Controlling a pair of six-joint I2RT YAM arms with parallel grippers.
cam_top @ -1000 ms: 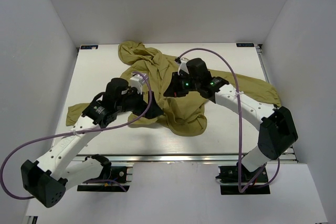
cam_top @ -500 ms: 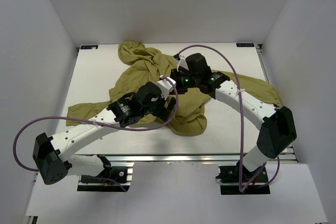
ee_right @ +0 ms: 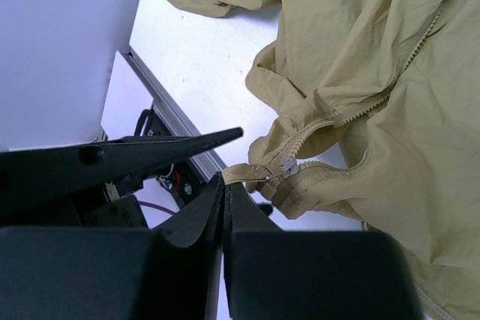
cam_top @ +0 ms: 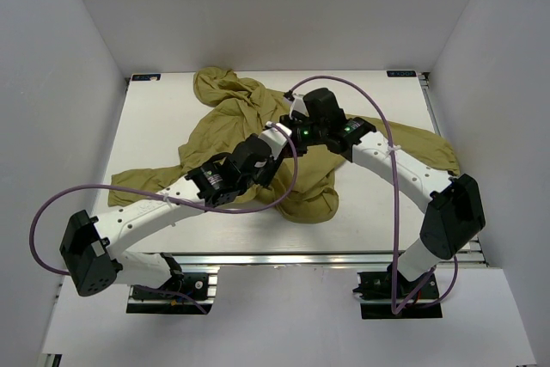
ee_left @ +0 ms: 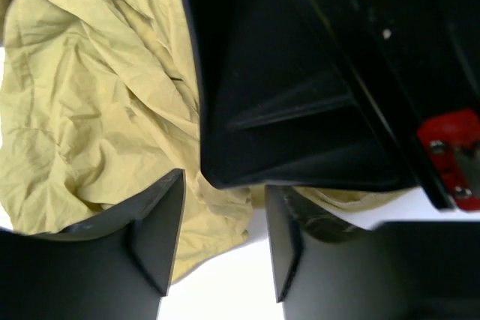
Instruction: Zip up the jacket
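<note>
The olive jacket lies wrinkled across the white table, hood at the back, one sleeve out to the left and one to the right. In the right wrist view the jacket shows its open zipper with the metal slider at the lower end. My right gripper is shut on the fabric tip just beside the slider and holds it lifted. My left gripper is open, with a jacket fold and bare table between its fingers, right under the right gripper's black body. In the top view the left gripper sits next to the right gripper.
The table's near metal rail runs along the table's edge. The left arm's purple cable loops over the jacket's lower part. White walls close in the table on three sides. Bare table lies at the front right.
My left arm has swung right from the jacket's left side to the middle, ending next to the right gripper. The right gripper has shifted slightly and stayed shut on the zipper end.
</note>
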